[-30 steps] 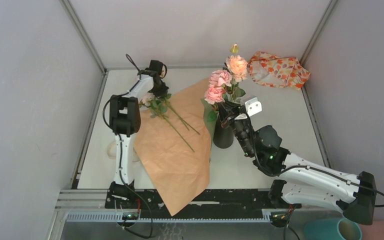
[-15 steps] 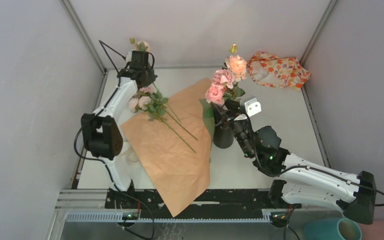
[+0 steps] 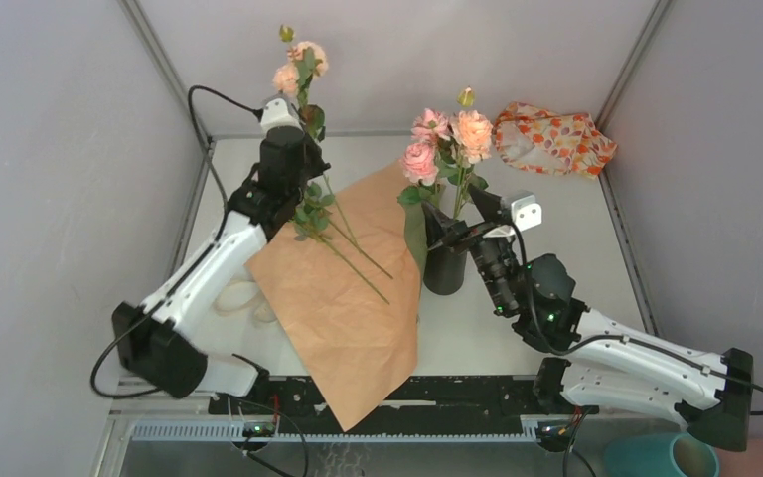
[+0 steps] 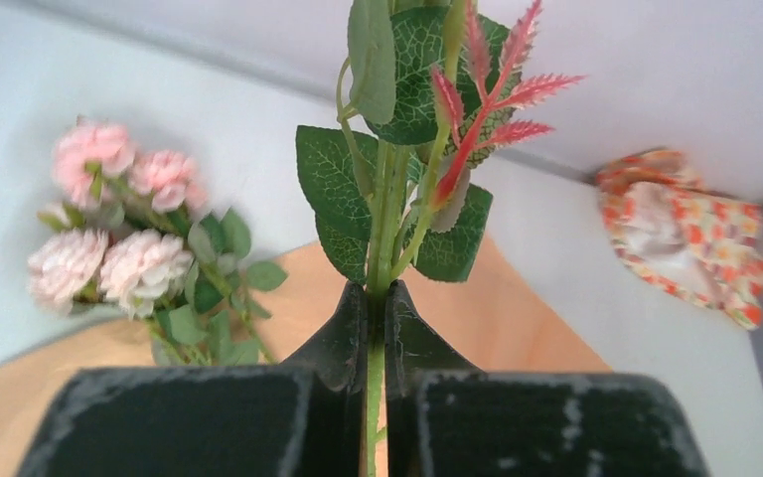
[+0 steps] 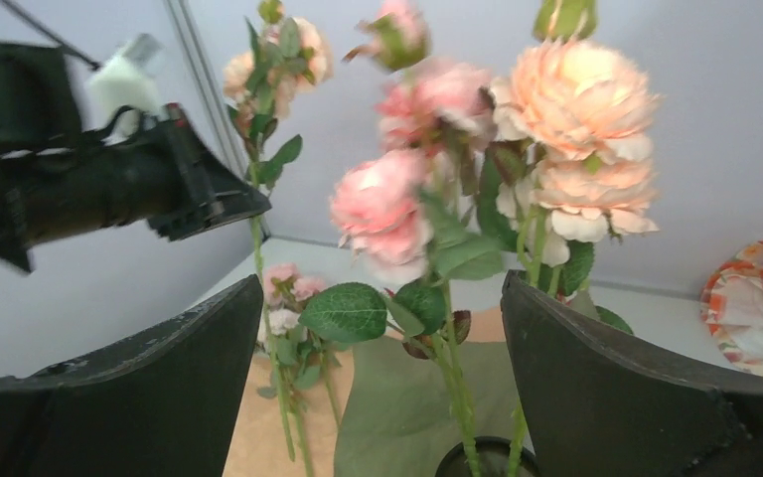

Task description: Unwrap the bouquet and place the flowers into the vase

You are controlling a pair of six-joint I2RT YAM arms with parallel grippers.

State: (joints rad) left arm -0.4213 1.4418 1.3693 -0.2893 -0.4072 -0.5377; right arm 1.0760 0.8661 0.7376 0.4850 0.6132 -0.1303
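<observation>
Snugly — stem (image 4: 383,204) in left end effector (image 4: 376,300)

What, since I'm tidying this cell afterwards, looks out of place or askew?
The orange-brown paper wrap lies skewed, its near corner hanging past the near edge of the table. A sage-green sheet stands up loosely beside the vase. Nothing looks spilled or broken.
</observation>
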